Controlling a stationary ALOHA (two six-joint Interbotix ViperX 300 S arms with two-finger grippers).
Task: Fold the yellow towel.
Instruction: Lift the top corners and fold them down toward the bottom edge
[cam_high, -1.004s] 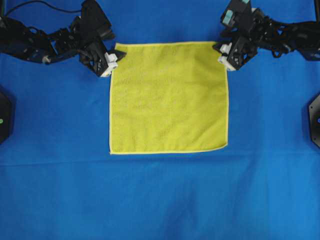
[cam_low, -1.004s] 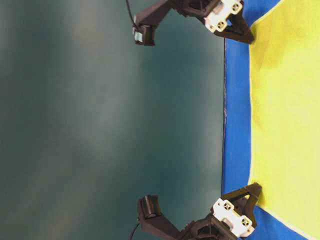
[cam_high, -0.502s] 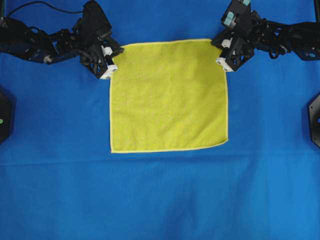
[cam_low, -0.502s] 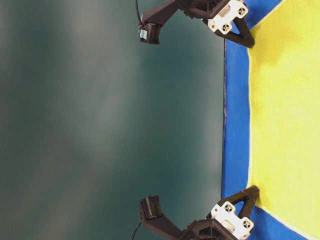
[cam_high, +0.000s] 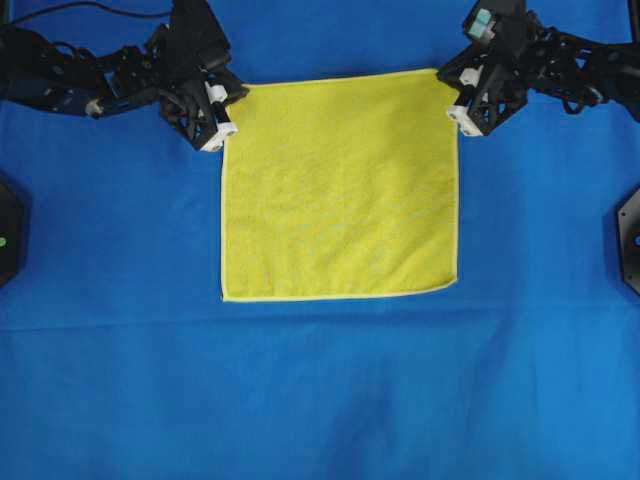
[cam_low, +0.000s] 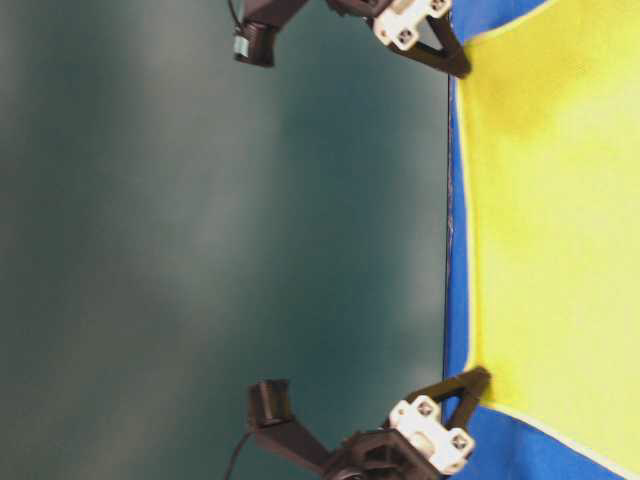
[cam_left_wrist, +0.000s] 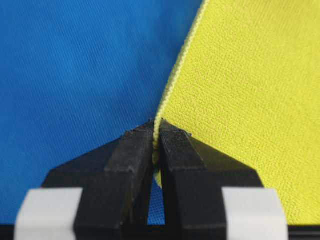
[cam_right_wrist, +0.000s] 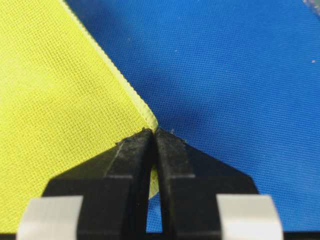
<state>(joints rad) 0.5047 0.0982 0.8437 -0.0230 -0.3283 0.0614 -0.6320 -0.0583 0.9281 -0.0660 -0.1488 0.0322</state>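
Yellow towel (cam_high: 340, 185) far corners were now pinched: left gripper (cam_left_wrist: 156, 131) and right gripper (cam_right_wrist: 152, 132) jaws had closed, enabling the fold.

One yellow towel (cam_high: 340, 185), square, with one paler hem running round its four edges. One large blue cloth (cam_high: 320, 390) covering the counter. Two robot arms, one per side, each ending in one claw: left claw (cam_high: 222, 118) and right claw (cam_high: 463, 100). Each claw carries two black fingers (cam_left_wrist: 132, 160), four fingers in all. Two dark mounts, one at each side edge of the overhead view: left (cam_high: 8, 240), right (cam_high: 630, 240).
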